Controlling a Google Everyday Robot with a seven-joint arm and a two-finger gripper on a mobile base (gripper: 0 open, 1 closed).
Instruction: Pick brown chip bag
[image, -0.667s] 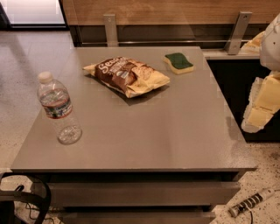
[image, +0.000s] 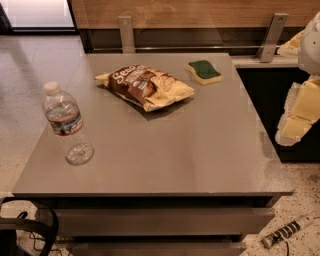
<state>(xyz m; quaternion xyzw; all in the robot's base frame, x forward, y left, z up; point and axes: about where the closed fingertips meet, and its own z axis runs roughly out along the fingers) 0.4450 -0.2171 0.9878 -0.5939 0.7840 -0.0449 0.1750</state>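
Observation:
The brown chip bag (image: 144, 87) lies flat on the grey table (image: 165, 150), towards the far side and left of centre. It is dark brown with white script lettering, pale yellow edges and pictured chips. My gripper (image: 300, 114), pale yellow and white, hangs at the right edge of the view, beyond the table's right edge. It is well to the right of the bag, apart from it, and holds nothing that I can see.
A clear water bottle (image: 66, 124) with a white cap stands near the table's left edge. A green-and-yellow sponge (image: 204, 71) lies at the far right, right of the bag. A railing with metal posts (image: 126, 33) runs behind the table. A power strip (image: 285, 233) lies on the floor at the lower right.

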